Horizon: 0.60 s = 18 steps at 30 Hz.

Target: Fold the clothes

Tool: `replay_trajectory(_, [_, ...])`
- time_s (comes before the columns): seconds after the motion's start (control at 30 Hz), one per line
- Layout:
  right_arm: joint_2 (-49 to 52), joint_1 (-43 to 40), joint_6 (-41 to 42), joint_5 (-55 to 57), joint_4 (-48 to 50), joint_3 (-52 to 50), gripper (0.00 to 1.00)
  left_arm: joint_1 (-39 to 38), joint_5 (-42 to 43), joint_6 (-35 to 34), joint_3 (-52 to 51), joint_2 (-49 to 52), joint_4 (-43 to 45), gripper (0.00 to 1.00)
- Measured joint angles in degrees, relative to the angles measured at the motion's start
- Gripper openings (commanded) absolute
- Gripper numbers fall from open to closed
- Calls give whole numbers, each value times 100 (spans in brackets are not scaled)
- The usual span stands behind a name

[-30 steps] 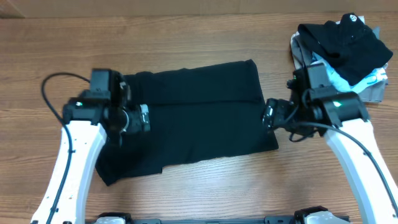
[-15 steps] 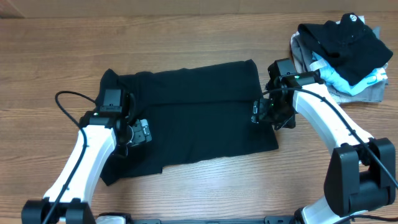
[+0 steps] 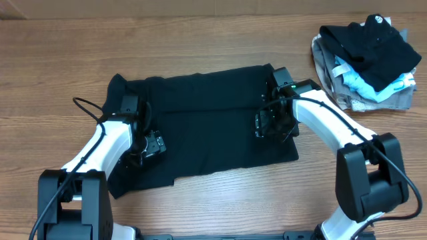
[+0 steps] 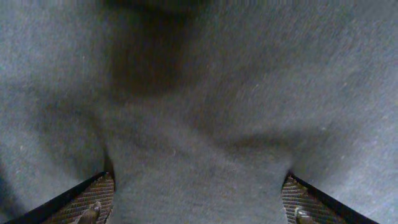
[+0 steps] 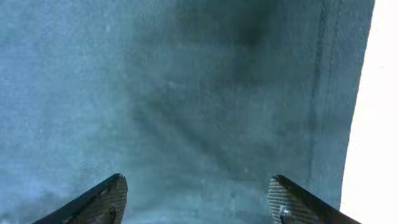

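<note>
The left gripper (image 3: pixel 152 143) is released: in the left wrist view you see its two fingers (image 4: pixel 93 202) spread wide at the lower corners of the frame, with only loose fabric between them. It stands over the left part of the black T-shirt (image 3: pixel 207 133), close to the cloth; you cannot tell whether the fingertips touch it.

The right gripper (image 3: pixel 263 125) is also released. In the right wrist view its fingers (image 5: pixel 99 199) stand well apart, and nothing is clamped between them. It is positioned over the right part of the T-shirt, just inside the right edge. A stitched hem runs down the right side of that view, with the bright desk beyond it.

Locate the T-shirt at the centre of the overhead frame, lying flat on the wooden desk (image 3: pixel 200 53) as a rough rectangle. A crease line runs across it from left to right. Its lower left corner extends further toward the bottom of the frame than the rest.

A pile of other garments (image 3: pixel 367 57), black on top with light blue and grey beneath, sits at the upper right of the frame, well apart from the T-shirt.
</note>
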Motion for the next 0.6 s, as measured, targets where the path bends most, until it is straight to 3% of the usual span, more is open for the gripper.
replay_trajectory(0.6, [608,2,-173,343,420,46,78,0,-199,343,186,514,918,92])
